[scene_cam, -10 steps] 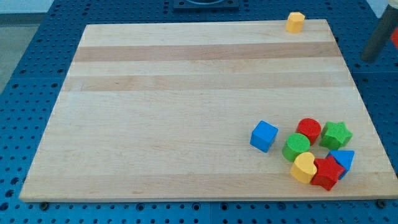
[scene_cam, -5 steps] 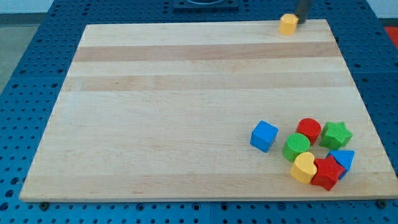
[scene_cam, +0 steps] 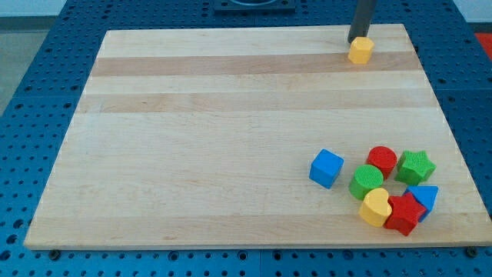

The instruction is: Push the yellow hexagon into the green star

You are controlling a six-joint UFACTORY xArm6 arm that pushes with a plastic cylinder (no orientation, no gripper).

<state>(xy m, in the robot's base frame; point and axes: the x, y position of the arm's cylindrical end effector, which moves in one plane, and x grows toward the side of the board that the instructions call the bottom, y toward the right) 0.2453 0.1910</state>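
Note:
The yellow hexagon (scene_cam: 360, 51) sits on the wooden board near its top right corner. My tip (scene_cam: 357, 38) is just above the hexagon in the view, touching its top edge. The green star (scene_cam: 415, 165) lies far below, at the board's lower right, at the right end of a cluster of blocks.
The cluster holds a red cylinder (scene_cam: 381, 161), a green cylinder (scene_cam: 367, 182), a yellow heart (scene_cam: 375, 207), a red star (scene_cam: 403, 213) and a blue triangle-like block (scene_cam: 423, 197). A blue cube (scene_cam: 327, 168) lies just left of them. The board's right edge (scene_cam: 442, 115) is near.
My tip came in from the view's right to behind the yellow hexagon and pushed it down the view, away from the top edge and slightly left.

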